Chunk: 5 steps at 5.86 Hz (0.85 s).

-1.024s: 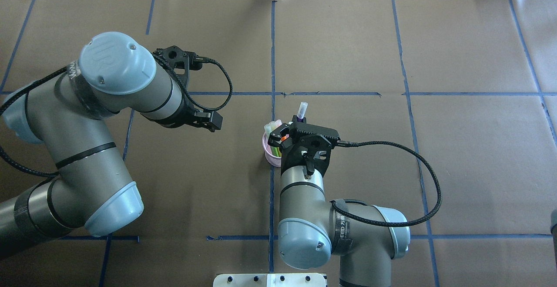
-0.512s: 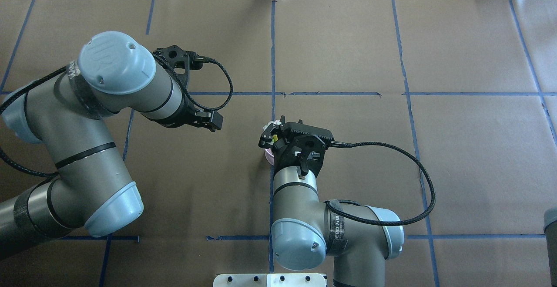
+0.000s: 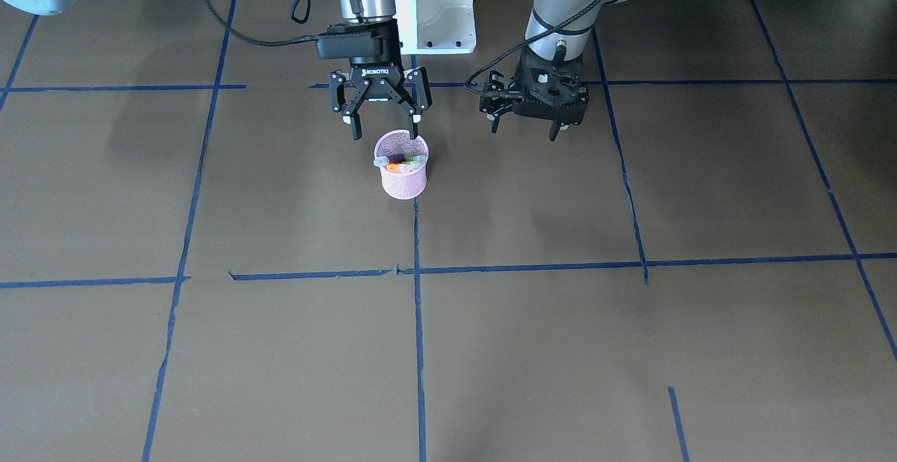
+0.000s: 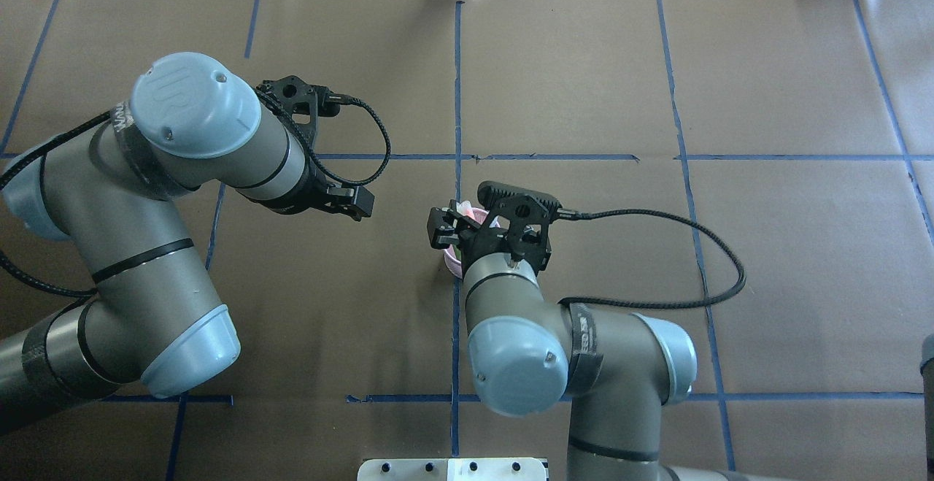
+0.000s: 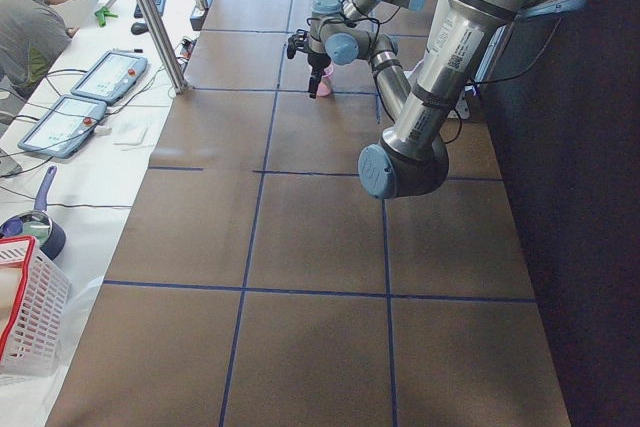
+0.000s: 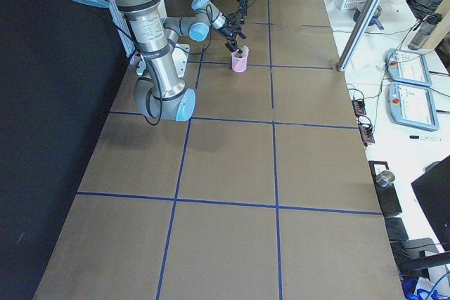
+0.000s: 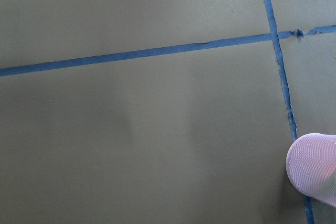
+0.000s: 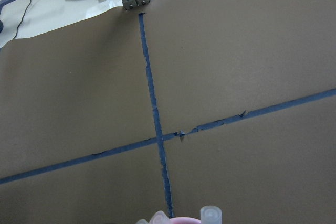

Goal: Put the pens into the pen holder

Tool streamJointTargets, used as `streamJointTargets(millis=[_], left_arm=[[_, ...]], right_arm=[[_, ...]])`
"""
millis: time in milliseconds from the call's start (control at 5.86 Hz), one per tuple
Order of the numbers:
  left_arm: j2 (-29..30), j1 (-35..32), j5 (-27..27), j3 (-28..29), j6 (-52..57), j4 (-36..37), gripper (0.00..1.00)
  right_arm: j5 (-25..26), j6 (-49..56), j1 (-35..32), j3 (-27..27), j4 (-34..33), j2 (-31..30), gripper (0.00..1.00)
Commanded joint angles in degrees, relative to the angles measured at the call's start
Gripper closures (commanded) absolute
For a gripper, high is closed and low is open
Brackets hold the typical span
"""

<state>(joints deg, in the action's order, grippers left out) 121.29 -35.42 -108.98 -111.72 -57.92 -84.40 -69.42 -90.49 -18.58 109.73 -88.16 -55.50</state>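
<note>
- At least four pens [image 3: 400, 165] stand in the pink wire-mesh pen holder [image 3: 401, 183], pale cap ends up and showing just over the rim.
- The pen holder stands upright on the tabletop [image 3: 560, 350], against a blue tape line [image 3: 418, 322].
- Right end effector [image 3: 385, 129]: fingers spread apart, holding nothing, pointing down. It hangs just above the holder, a little toward the robot's side, with one fingertip [image 3: 415, 124] over the back rim.
- Left end effector [image 3: 524, 127]: off to the holder's side on the robot's left, apart from it. Its fingers are apart.
- Right wrist view: only the cap ends and a bit of the holder's rim show, at the lower edge.
</note>
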Motion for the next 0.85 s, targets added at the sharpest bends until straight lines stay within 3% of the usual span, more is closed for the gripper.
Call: streamJointTargets(millis=[0,341,683], left_arm=[[0.0,-0.6,-0.1,-0.2,0.0,0.3,0.00],[-2.5,-6.7,-7.6,-0.5,5.5,0.9,0.00],[-10.6,-16.0,-14.1,-1.1,22.0,0.8,0.00]], right_arm=[[-21.5,9.3,-9.6,2.3,-5.7,-0.2,0.00],[-36.6,23.7,-18.3,2.8,-9.5,-2.9,0.00],[-48.2,44.3,-29.6,6.2,-9.6,-14.0,0.00]])
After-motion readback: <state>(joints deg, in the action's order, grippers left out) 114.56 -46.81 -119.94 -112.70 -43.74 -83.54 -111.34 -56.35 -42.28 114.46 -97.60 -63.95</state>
